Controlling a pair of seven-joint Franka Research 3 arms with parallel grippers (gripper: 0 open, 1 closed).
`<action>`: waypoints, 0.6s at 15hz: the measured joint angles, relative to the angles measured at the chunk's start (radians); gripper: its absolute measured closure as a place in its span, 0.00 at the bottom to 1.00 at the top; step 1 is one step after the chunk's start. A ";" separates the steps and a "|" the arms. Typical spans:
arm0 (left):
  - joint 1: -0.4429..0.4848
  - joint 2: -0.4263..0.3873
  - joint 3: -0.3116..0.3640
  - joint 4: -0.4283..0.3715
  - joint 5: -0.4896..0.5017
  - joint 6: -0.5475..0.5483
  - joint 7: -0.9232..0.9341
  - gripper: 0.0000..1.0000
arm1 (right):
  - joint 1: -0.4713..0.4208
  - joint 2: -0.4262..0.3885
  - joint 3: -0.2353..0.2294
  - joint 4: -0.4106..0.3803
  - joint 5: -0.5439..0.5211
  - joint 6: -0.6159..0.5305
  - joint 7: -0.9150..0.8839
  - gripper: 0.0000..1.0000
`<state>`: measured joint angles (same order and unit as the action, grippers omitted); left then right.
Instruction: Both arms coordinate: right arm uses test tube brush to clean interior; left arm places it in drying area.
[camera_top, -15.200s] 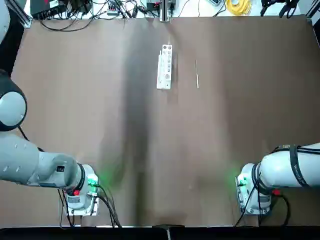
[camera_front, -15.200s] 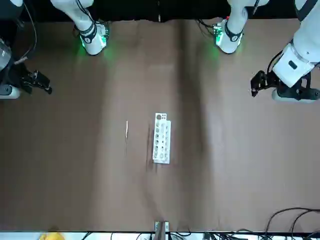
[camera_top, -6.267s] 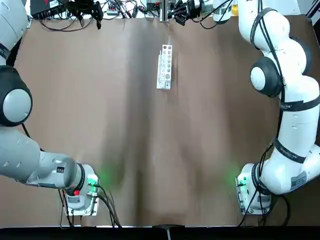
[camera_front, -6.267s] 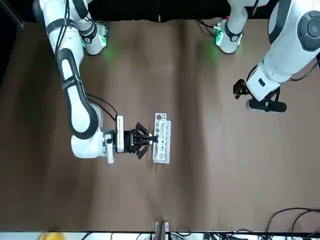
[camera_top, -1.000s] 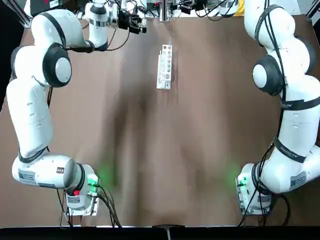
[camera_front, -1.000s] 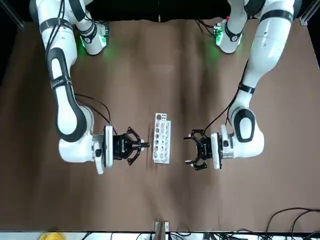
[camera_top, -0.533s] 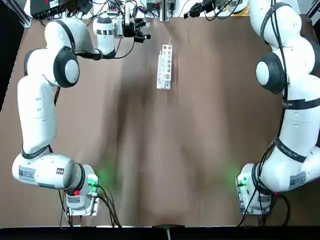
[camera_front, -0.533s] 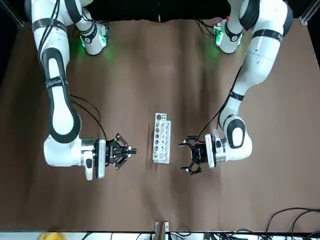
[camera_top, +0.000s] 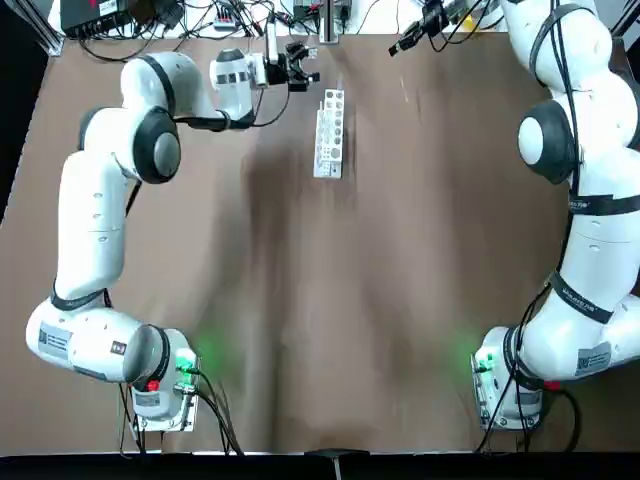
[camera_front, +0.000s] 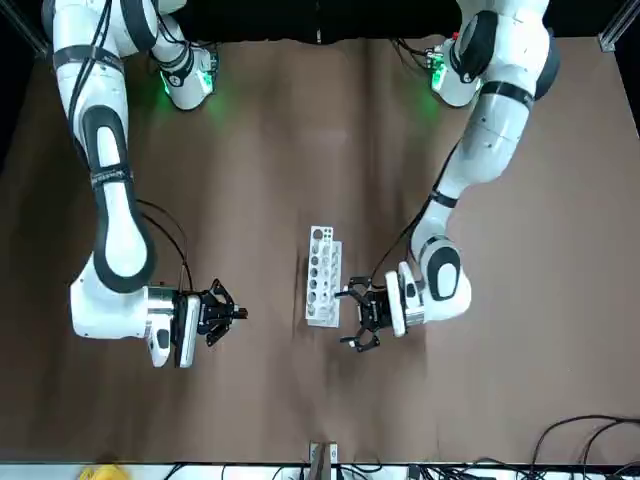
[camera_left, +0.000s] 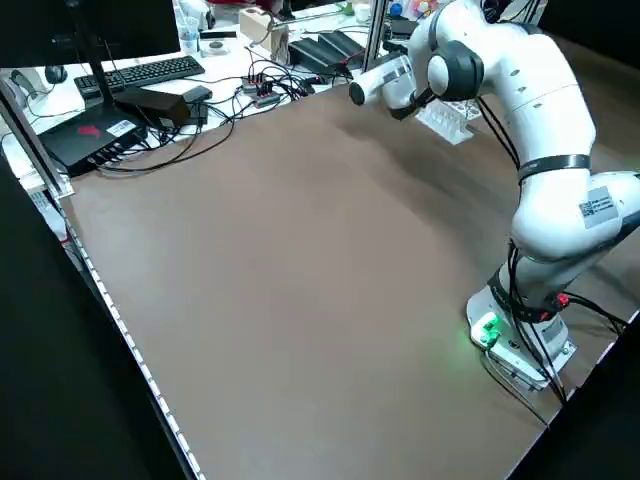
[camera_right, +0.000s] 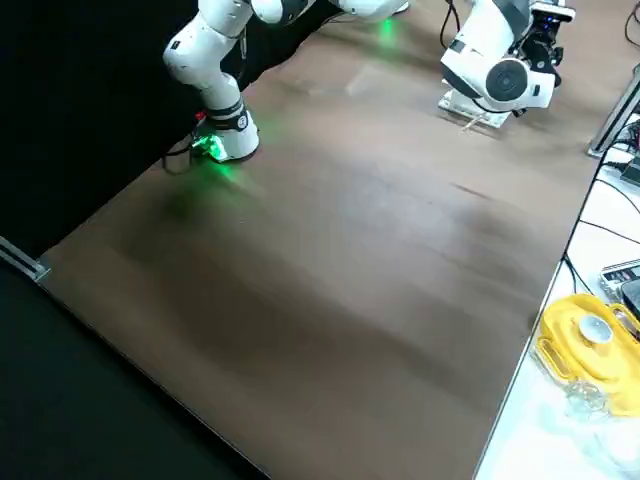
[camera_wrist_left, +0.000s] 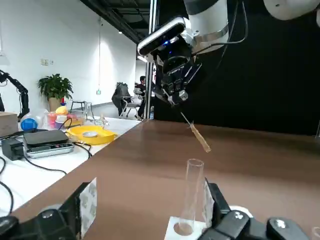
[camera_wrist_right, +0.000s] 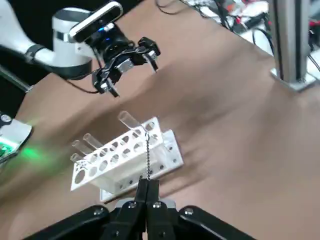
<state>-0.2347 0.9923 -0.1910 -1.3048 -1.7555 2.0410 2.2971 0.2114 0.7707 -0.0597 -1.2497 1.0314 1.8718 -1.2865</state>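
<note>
Left tool (camera_front: 352, 318) spread, seemingly beside rack (camera_front: 322, 275)

keyboard (camera_left: 150, 72), yellow dish (camera_right: 590, 350) (table edge), plant (camera_wrist_left: 54, 86)

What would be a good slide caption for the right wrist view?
Right hand pinches a thin brush before the white tube rack; the left hand approaches, open, from beyond.

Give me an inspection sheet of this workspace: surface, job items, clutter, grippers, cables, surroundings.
Surface: brown table.
Job's things: white rack holds clear test tubes; test tube brush held clear of the rack.
Clutter: nothing seen on the table.
Grippers: right gripper shut on the brush; left gripper open beside the rack.
Cables: tangle at the far edge.
Surroundings: keyboard, yellow dish.
</note>
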 joint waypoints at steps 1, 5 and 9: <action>-0.014 0.023 0.000 0.021 -0.010 0.007 0.005 0.01 | 0.004 0.001 0.000 -0.010 -0.006 0.018 0.029 0.98; -0.069 0.084 0.006 0.067 -0.042 0.025 0.019 0.01 | 0.011 0.003 0.000 -0.048 -0.077 0.042 0.154 0.98; -0.101 0.119 0.013 0.094 -0.043 0.036 0.051 0.01 | 0.011 0.003 -0.005 -0.064 -0.110 0.042 0.268 0.98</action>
<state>-0.3360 1.1109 -0.1776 -1.2108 -1.7988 2.0768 2.3483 0.2225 0.7737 -0.0647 -1.3133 0.9213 1.9136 -1.0189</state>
